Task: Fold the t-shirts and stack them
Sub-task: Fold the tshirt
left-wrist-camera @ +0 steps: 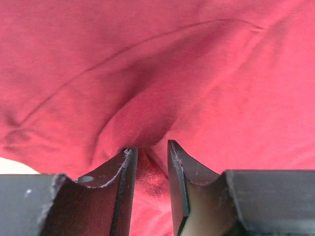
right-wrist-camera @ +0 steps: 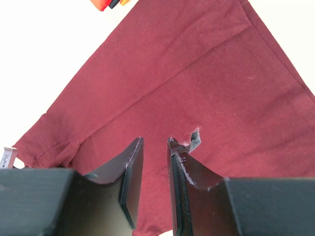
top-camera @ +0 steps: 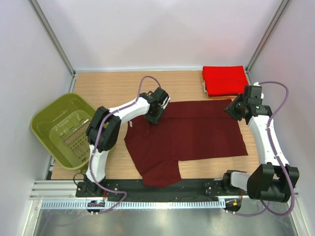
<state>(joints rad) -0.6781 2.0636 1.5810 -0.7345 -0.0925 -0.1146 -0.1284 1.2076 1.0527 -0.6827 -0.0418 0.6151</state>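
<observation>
A dark maroon t-shirt [top-camera: 189,135] lies spread flat across the middle of the table. My left gripper [top-camera: 153,117] is at its far left edge, and its jaws stand close together with a pucker of the maroon cloth [left-wrist-camera: 147,123] loose below them [left-wrist-camera: 151,147]. My right gripper [top-camera: 233,109] hovers over the shirt's far right corner. Its jaws [right-wrist-camera: 155,142] stand a narrow gap apart with nothing between them, and the maroon cloth [right-wrist-camera: 197,73] lies flat below. A folded bright red t-shirt [top-camera: 225,80] tops a stack at the back right, with thin orange and dark layers under it [right-wrist-camera: 106,4].
An olive-green plastic basket [top-camera: 47,123] stands tilted at the left edge of the table. White walls with metal posts enclose the back and sides. The arm bases and a black rail [top-camera: 162,189] run along the near edge.
</observation>
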